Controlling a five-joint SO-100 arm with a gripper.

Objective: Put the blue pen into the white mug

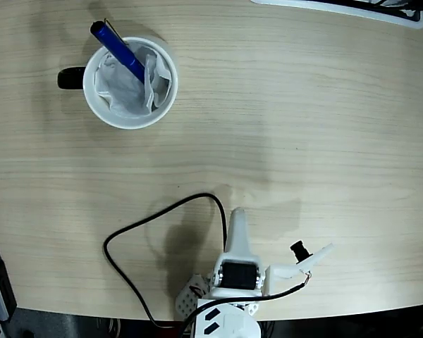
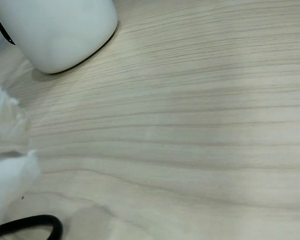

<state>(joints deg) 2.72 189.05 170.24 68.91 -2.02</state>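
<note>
The wooden table (image 1: pixel 303 127) runs under and ahead of my claw (image 1: pixel 237 215); its grain is pale, with fine lines across the fixed view. A black cable (image 1: pixel 127 232) lies on it just left of my claw in that view, looping from beside the tip back toward the near table edge. In the wrist view the same cable (image 2: pixel 35 222) curves at the lower left. A white-edged object (image 1: pixel 352 10) sits far ahead and to the right, cut off by the frame.
</note>
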